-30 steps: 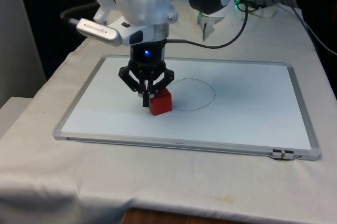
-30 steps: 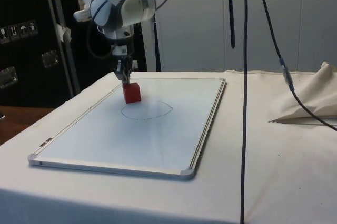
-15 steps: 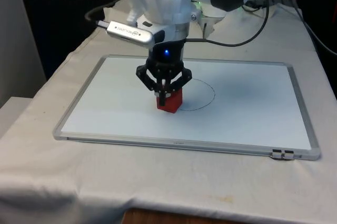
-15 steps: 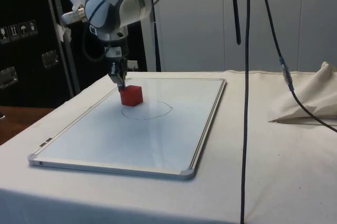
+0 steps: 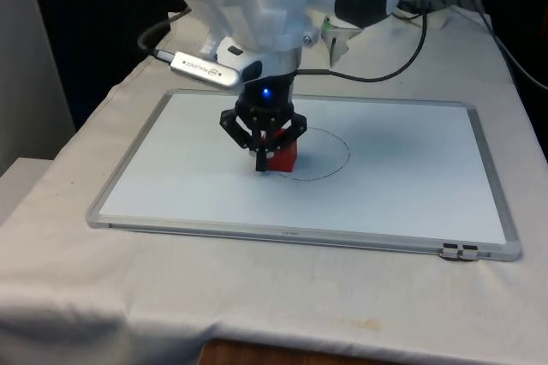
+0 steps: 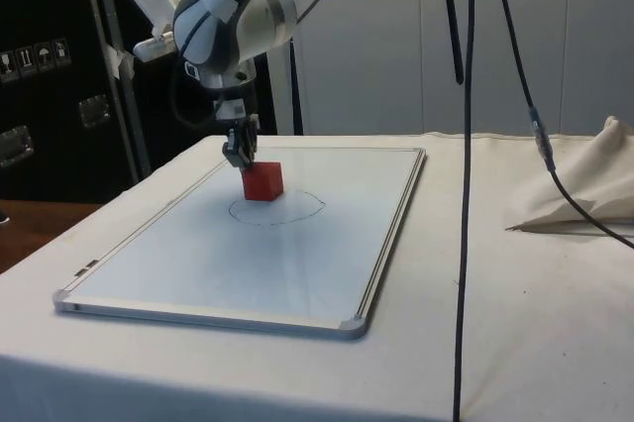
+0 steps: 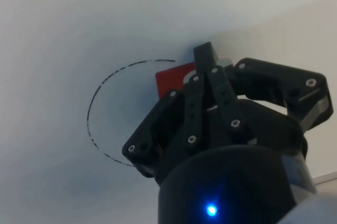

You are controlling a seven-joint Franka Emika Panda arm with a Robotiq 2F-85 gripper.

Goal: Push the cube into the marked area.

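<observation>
In the front view, the black two-finger claw [image 5: 261,162] stood with its fingers pressed together, tips against the small red cube [image 5: 282,155] on that view's left side. The cube sat on the drawn circle outline [image 5: 341,152], at its left rim, on the white framed whiteboard [image 5: 411,185]. Bare board lay open toward the front view's right.

In the side view, the claw [image 6: 241,158] touched the cube [image 6: 264,182] at the circle's [image 6: 302,214] far edge, on the whiteboard.

In the wrist view, the closed claw [image 7: 204,57] met the cube [image 7: 171,79] at the dashed circle [image 7: 95,105].
</observation>
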